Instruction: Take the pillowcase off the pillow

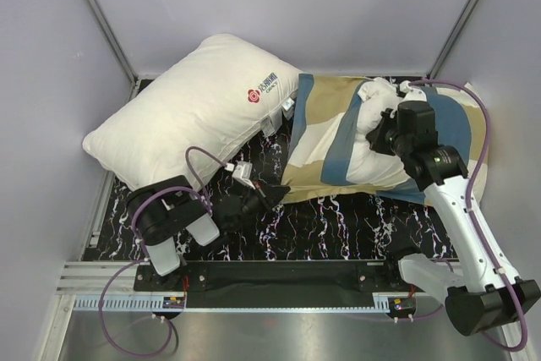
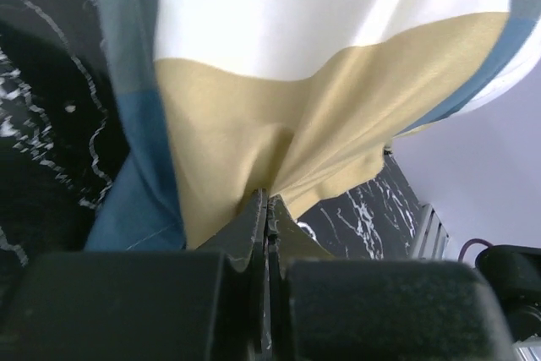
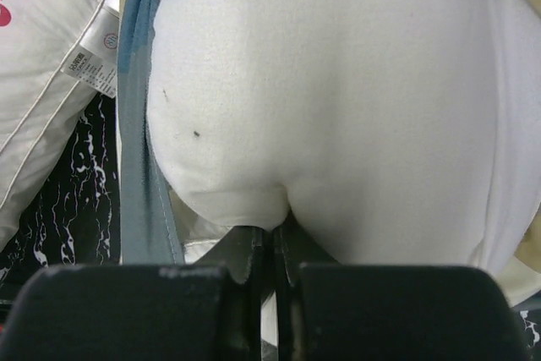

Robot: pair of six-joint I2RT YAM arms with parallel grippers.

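Note:
The checked teal, tan and cream pillowcase (image 1: 325, 137) lies at centre right of the table, still around most of the pillow. The plain off-white pillow (image 1: 376, 97) bulges between its left and right parts. My left gripper (image 1: 272, 196) is shut on the pillowcase's near-left corner; in the left wrist view the jaws (image 2: 269, 202) pinch tan fabric (image 2: 279, 116). My right gripper (image 1: 378, 128) is shut on the exposed pillow; in the right wrist view the jaws (image 3: 276, 232) pinch a fold of the pillow (image 3: 338, 99), with a teal strip of pillowcase (image 3: 139, 150) to the left.
A white pillow with a red logo (image 1: 194, 107) lies at the back left, touching the pillowcase's left edge; its label shows in the right wrist view (image 3: 93, 69). The black marbled tabletop (image 1: 330, 226) is bounded by grey walls at the back and sides.

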